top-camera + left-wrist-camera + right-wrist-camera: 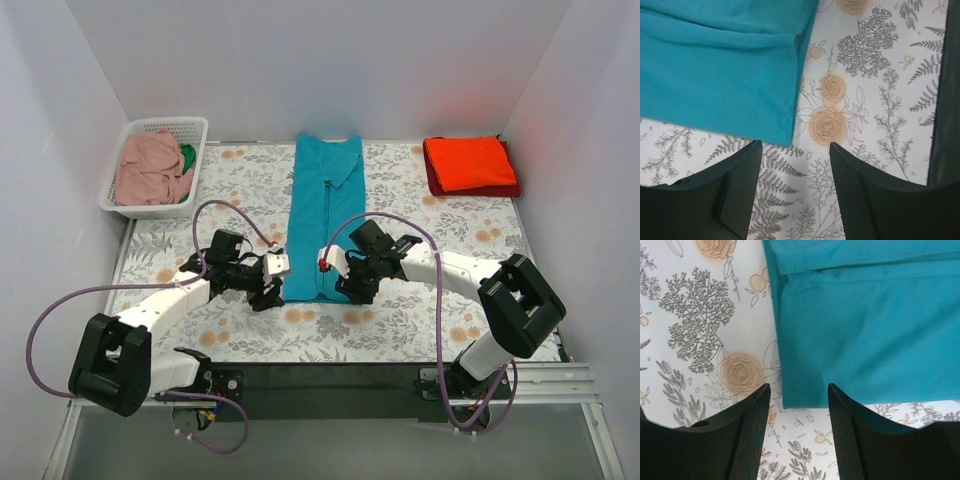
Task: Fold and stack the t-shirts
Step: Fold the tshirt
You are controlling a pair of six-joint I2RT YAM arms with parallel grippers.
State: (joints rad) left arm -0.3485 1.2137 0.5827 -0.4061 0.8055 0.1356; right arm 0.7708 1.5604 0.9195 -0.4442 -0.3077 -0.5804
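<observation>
The teal-blue t-shirt (pixel 322 205) lies folded into a long narrow strip down the middle of the table. My left gripper (pixel 268 296) is open and empty just off the shirt's near left corner (pixel 782 135), with the floral cloth between its fingers (pixel 740 185). My right gripper (pixel 352 290) is open and empty at the shirt's near right corner (pixel 795 400). A folded orange-red t-shirt (pixel 470 163) lies at the far right on a dark red one. A dusty pink shirt (pixel 150 170) and a bit of green cloth (pixel 187 156) sit in the basket.
The white lattice basket (pixel 135 210) stands at the far left. The floral table cloth (pixel 440 330) covers the table. A black strip (pixel 320 378) runs along the near edge between the arm bases. White walls close in three sides.
</observation>
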